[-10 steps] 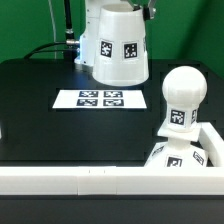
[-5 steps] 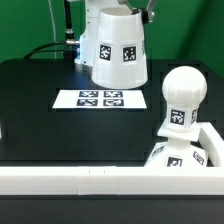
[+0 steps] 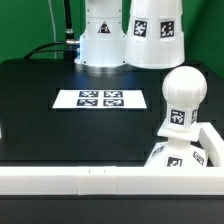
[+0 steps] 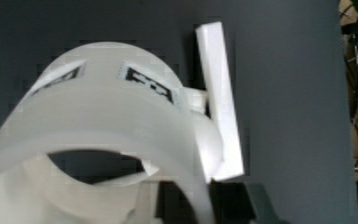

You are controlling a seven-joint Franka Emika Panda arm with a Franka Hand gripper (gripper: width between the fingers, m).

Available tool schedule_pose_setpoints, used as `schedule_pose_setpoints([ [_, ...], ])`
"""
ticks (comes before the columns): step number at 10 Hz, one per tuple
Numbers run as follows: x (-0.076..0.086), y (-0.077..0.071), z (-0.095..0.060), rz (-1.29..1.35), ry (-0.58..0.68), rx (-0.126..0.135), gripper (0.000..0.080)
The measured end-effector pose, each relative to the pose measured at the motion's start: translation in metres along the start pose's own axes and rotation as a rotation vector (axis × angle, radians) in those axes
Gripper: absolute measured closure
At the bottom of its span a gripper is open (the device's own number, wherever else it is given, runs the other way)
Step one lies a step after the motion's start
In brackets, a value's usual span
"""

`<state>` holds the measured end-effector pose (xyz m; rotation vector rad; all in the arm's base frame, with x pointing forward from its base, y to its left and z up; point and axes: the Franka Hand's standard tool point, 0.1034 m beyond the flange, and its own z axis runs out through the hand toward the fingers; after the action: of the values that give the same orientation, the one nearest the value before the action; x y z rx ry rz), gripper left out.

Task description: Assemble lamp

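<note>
Exterior view:
- Shows the shade [image 3: 155, 33] lifted clear of the table [image 3: 40, 100], at the top of the frame toward the exterior view's right, wide end down, two square tags on its wall.
- Cuts off the shade's top at the frame edge, so hides the fingers entirely here.
- Places the shade above and slightly to the exterior view's left of the bulb [image 3: 180, 98], with a small gap between the shade's lower rim and the bulb's round top.
- Shows the bulb upright on its stem, one tag on the front, standing on the base [image 3: 178, 157] in the lower part of the exterior view's right.
- Sets the base in the corner formed by a white rail [image 3: 80, 180] along the front and a shorter white wall at the exterior view's right.
- Leaves the marker board [image 3: 100, 98] flat on the black table, well apart from the bulb, toward the exterior view's left of it.
- Puts the robot's white pedestal [image 3: 103, 40] behind the marker board, just beside the shade.

Wrist view:
- Fills most of the frame with the shade [image 4: 105, 130], its open end toward the camera and two tags visible on the outer wall.
- Shows the fingers as dark pads at the bottom edge, pinching the shade's rim; one finger inside, the other outside.
- Dark table behind.
</note>
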<state>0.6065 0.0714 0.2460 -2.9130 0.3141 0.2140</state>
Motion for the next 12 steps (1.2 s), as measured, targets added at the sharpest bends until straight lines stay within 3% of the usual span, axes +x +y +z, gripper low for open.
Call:
schedule_pose_setpoints([
  [2,0.011,-0.014,0.000,-0.007,0.005,0.005,0.0754],
  [5,0.025,-0.023,0.025,-0.019,0.000,0.001,0.0754],
  [9,0.025,-0.028,0.067,-0.034,-0.026,-0.012,0.0754],
  [12,0.020,-0.026,0.077,-0.033,-0.035,-0.017,0.0754],
])
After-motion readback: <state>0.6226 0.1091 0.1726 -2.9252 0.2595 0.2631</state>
